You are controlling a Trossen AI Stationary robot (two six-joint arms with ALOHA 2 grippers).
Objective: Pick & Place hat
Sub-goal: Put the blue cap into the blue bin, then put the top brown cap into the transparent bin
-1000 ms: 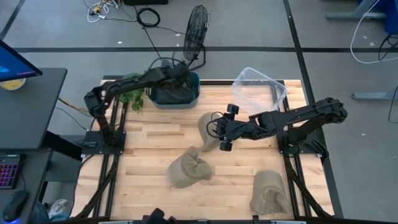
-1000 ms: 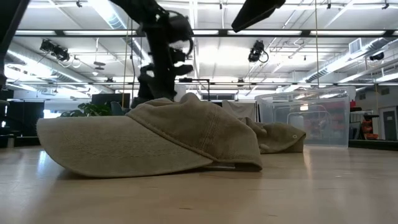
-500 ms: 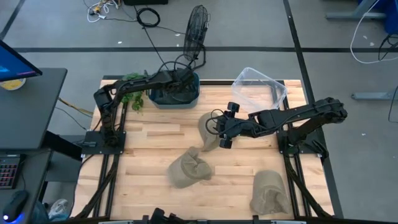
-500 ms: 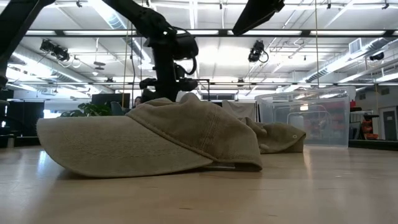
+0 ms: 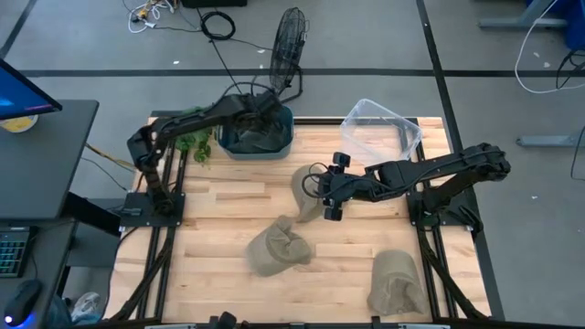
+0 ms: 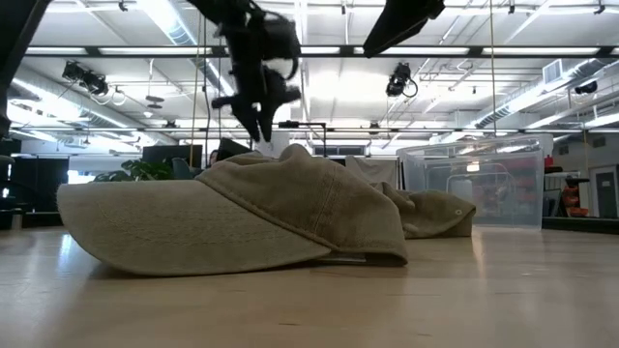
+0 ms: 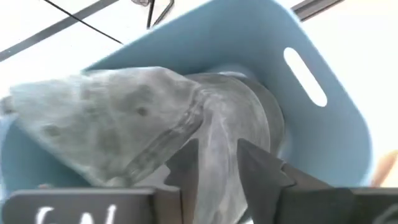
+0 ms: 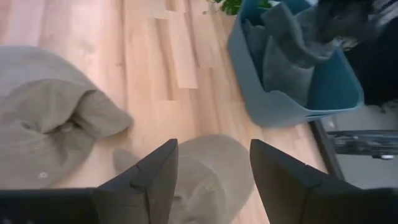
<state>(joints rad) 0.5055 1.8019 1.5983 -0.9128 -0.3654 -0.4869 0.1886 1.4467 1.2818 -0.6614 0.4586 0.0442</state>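
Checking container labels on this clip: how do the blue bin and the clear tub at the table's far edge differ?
The blue bin is opaque; the clear tub is see-through. The blue bin holds a grey hat, while the clear tub looks empty. The left gripper hangs over the blue bin; no gripper is over the clear tub. Both sit open-topped on the wooden table.

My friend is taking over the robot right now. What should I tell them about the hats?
Left gripper is over the blue bin, fingers near-closed around a grey hat already inside.
Right gripper hovers open above a tan hat mid-table, not yet gripping.
Done: hats in the blue bin.
Left: three tan hats on the table; the clear bin looks empty.
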